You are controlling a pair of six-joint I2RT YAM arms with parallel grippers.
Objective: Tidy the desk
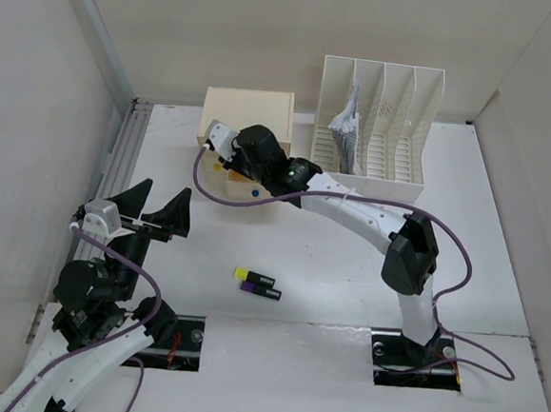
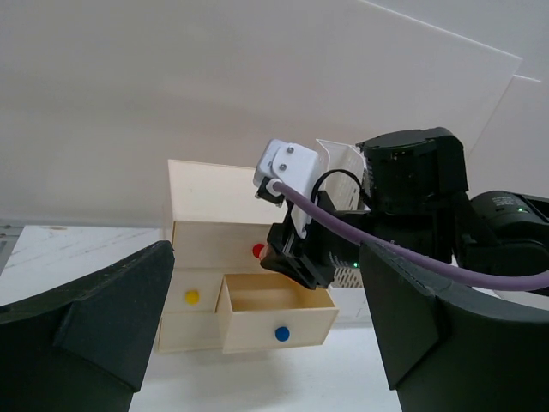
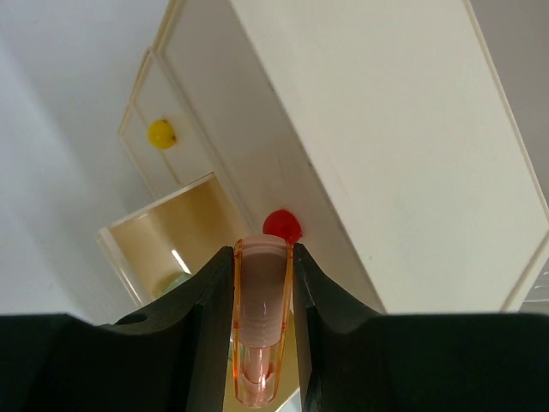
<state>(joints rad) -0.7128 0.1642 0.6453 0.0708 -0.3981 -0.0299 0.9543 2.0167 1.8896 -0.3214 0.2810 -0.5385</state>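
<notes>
The white desk carries a cream three-drawer box at the back. Its bottom drawer, with a blue knob, is pulled out. My right gripper hovers over this open drawer and is shut on an orange transparent highlighter, seen in the right wrist view between the fingertips, just below the red knob. Something pale green lies inside the drawer. My left gripper is open and empty, raised at the left and facing the box.
Two highlighters, one yellow-capped and one purple-capped, lie on the desk in front of the box. A white slotted file rack with crumpled paper stands right of the box. A metal rail runs along the left edge.
</notes>
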